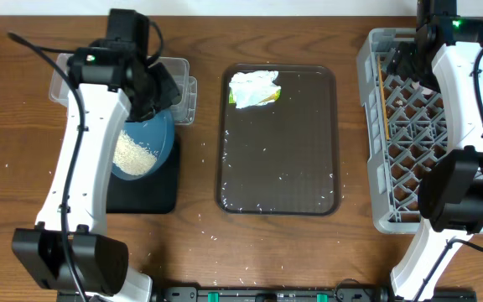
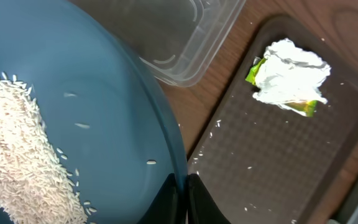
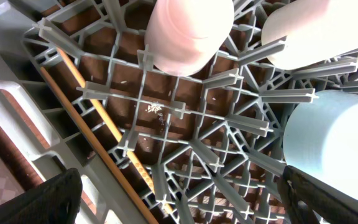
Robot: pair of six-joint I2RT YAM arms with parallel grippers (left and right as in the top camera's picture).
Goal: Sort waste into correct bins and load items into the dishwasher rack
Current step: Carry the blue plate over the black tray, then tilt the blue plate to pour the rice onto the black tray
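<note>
Tipping out rice seems the step in hand — the left gripper (image 2: pixel 182 190) clamps the dark blue plate (image 2: pixel 104 81) by its rim, tilted over the black tray (image 1: pixel 153 198), rice heap (image 2: pixel 14 162) aboard. Next: a steeper tilt. The right gripper (image 3: pixel 179 196) gapes empty above the dishwasher rack (image 3: pixel 107 93).

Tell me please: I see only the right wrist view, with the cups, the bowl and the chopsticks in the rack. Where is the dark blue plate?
Observer: The left fingers grip the dark blue plate by its rim, above the black tray.
Operator: Is it clean?
Observer: No, a heap of rice lies on it.
Operator: And the napkin?
Observer: The napkin lies with its wrapper in a corner of the brown serving tray, not in a bin.
</note>
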